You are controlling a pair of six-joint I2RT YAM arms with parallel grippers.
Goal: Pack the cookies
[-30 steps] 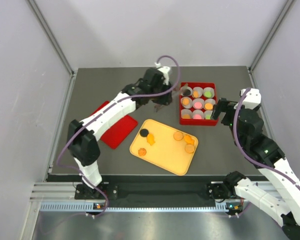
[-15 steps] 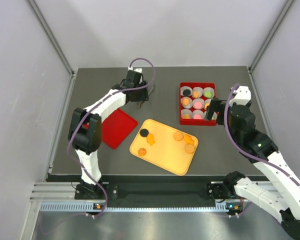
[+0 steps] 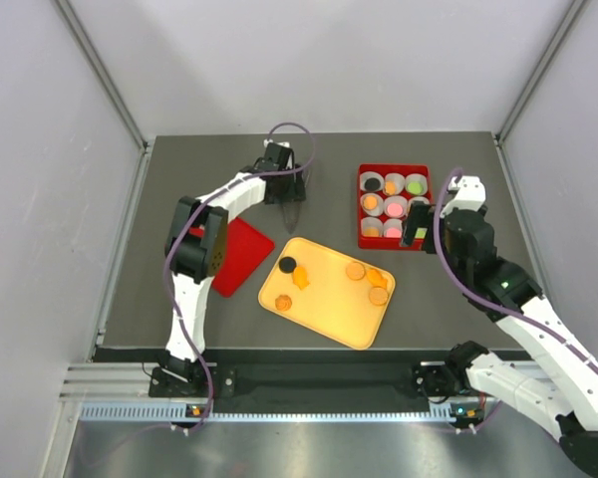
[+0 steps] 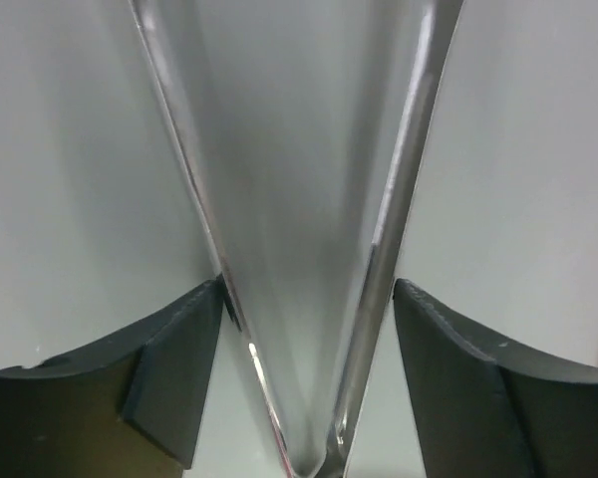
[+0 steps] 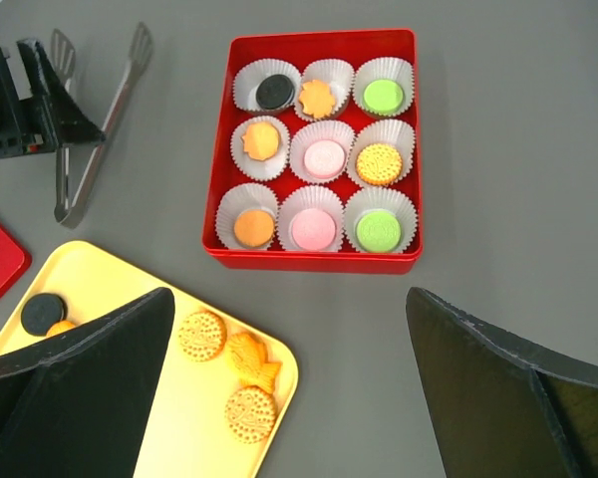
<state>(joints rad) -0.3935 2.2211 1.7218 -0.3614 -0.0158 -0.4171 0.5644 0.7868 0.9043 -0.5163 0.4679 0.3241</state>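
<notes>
Left pincer (image 4: 309,299) seen parted, tongs (image 5: 106,119) framed between, ungripped. Right pincer (image 5: 289,299) spread wide, empty. Boxed cookies' (image 5: 322,157) shapes resolved only in right wrist view.

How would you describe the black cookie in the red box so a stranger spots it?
Start at the red box of nine white paper cups on the grey table. Take the cup at its far-left corner. The black cookie there is the box's only dark one; the rest are orange, pink or green.

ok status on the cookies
Left claw astride tongs, grip unclear. Right claw open, empty. Box full; more cookies on tray. Nothing in the way.
</notes>
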